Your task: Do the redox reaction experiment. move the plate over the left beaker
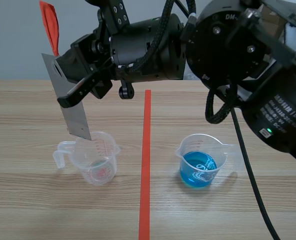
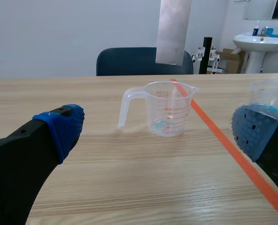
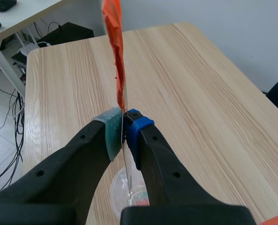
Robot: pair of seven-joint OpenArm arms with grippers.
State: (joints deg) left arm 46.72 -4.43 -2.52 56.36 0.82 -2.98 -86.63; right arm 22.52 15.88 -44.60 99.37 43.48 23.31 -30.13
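A grey metal plate (image 1: 68, 102) with an orange-red tag (image 1: 50, 25) at its top hangs upright, its lower end just above the rim of the left beaker (image 1: 94, 159). My right gripper (image 1: 78, 90), reaching across from the right, is shut on the plate (image 3: 125, 159); in the right wrist view the tag (image 3: 114, 42) rises ahead of the fingers and the beaker (image 3: 129, 194) shows below. The left beaker (image 2: 167, 108) is clear with a little liquid at the bottom, and the plate (image 2: 173, 30) hangs over it. My left gripper (image 2: 158, 136) is open, short of the beaker.
A second beaker (image 1: 202, 161) with blue liquid stands right of the orange-red tape line (image 1: 145, 165); in the left wrist view the blue-liquid beaker (image 2: 269, 96) is by the right finger. A dark chair (image 2: 143, 61) stands beyond the table's far edge.
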